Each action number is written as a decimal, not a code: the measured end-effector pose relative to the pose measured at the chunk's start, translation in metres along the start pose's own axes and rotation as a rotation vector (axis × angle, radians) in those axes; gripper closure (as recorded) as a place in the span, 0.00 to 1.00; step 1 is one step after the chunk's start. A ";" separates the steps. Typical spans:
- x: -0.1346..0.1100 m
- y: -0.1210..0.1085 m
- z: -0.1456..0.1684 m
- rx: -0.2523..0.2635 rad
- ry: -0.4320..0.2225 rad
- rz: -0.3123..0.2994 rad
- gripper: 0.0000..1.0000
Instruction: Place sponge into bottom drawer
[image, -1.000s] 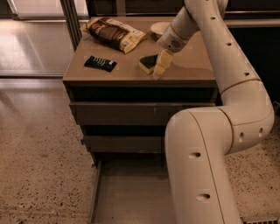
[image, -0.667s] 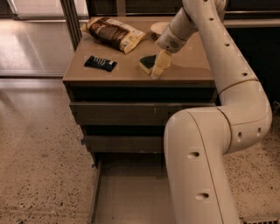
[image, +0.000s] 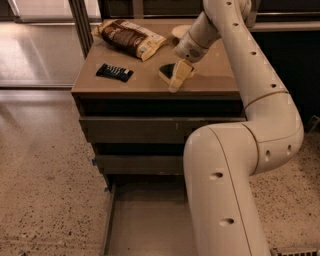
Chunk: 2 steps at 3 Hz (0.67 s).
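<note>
Gripper (image: 178, 79) is low over the cabinet top (image: 135, 85), cream plastic, smooth, on a thick glossy white arm (image: 250, 150). I cannot tell whether it is clamped on anything or loose.

The sponge (image: 167, 72) sits right against the gripper, on its side toward the black bar. It is a small block, pale yellow foam edge, dark green rough top. It lies on the cabinet top, not in any drawer.

The black-wrapped bar (image: 114, 72) is flat and shiny, well apart from the gripper, past the sponge. The snack bag (image: 130, 37) is crinkly, brown and white, beyond the gripper toward the far corner. A pale round thing (image: 180, 31) lies just behind the gripper, mostly hidden by the arm.

The bottom drawer (image: 109, 220) is far below the gripper, pulled out, a shallow grey-brown tray with thin side wall and flat bare floor, partly covered by the arm. Two plain drawer fronts, the top drawer (image: 150, 129) and the middle drawer (image: 140, 164), sit between it and the gripper, both closed.

Against a second ago, almost nothing differs: gripper in nearly the same spot at the sponge, sponge, bar and bag unmoved.

The cabinet top is matte brown laminate. The floor (image: 45, 175) is speckled, polished stone. Dark panels behind.
</note>
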<state>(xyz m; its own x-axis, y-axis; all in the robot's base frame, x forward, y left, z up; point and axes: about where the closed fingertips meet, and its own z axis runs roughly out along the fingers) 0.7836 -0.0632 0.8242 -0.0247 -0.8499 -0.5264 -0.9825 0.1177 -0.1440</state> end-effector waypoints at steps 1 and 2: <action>0.000 0.000 0.000 0.000 0.000 0.000 0.18; 0.000 0.000 0.000 0.000 0.000 0.000 0.41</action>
<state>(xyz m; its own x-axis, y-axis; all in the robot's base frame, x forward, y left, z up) 0.7836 -0.0632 0.8242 -0.0247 -0.8499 -0.5264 -0.9825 0.1178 -0.1441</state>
